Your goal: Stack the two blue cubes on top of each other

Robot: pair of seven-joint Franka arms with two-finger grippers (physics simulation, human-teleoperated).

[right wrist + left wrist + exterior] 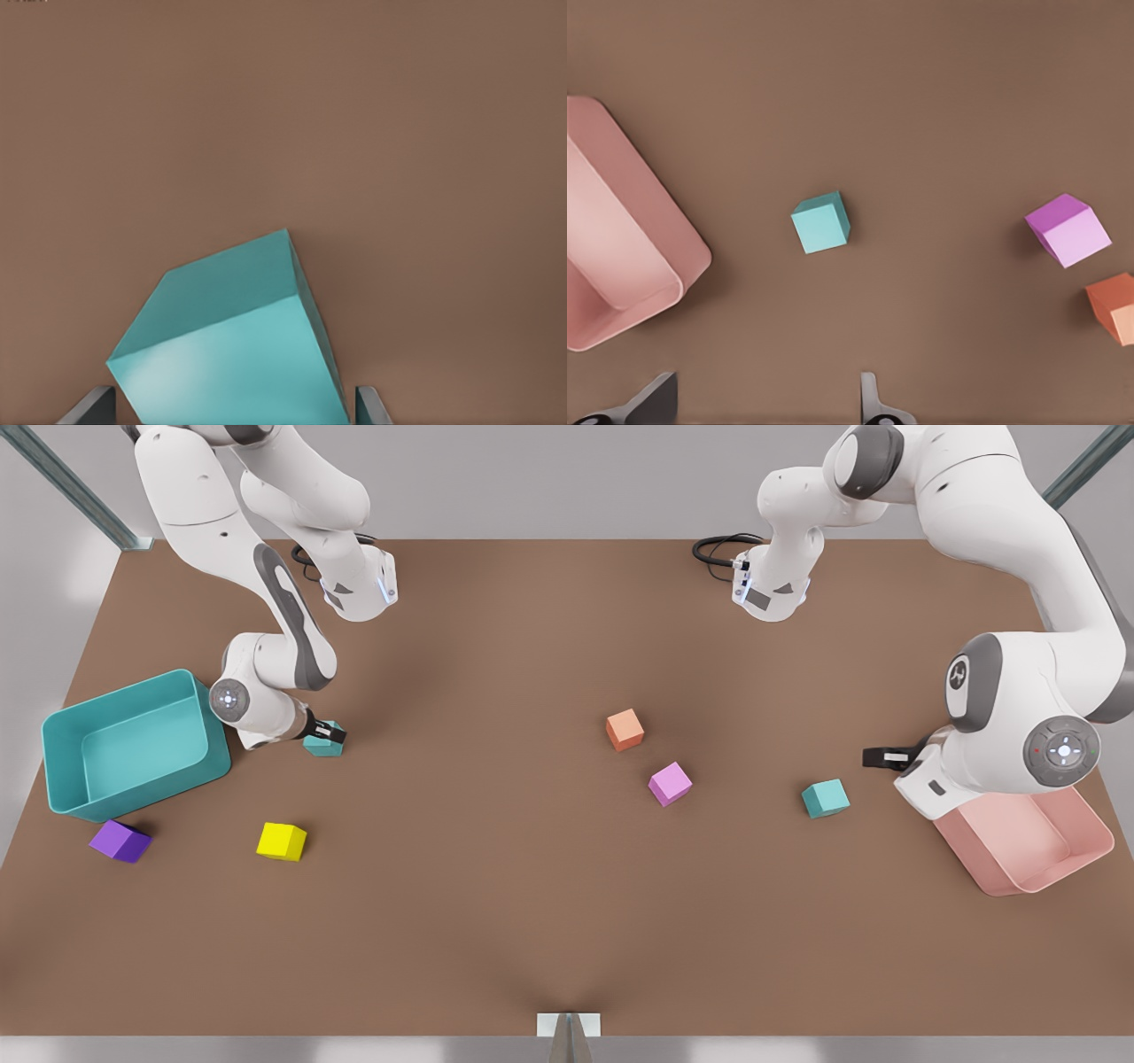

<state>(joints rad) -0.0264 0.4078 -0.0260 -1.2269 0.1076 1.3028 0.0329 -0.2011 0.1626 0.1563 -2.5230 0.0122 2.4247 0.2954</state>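
Note:
One blue cube (321, 749) lies on the brown table beside the teal bin, at the front view's left. My right gripper (330, 735) is down over it. In the right wrist view this cube (230, 354) sits turned at an angle between the two open fingertips (89, 409), with small gaps on either side. The other blue cube (825, 798) rests at the front view's right. My left gripper (873, 758) hovers just beyond it, near the pink bin. In the left wrist view its fingers (873, 405) are spread wide and hold nothing, with that cube (820, 222) well ahead of them.
A teal bin (133, 793) stands at the front view's left, a pink bin (992, 859) (673, 239) at its right. An orange cube (625, 729) (1114, 305) and a pink-violet cube (670, 783) (1068, 230) lie mid-table. A yellow cube (282, 841) and a purple cube (120, 841) lie near the teal bin.

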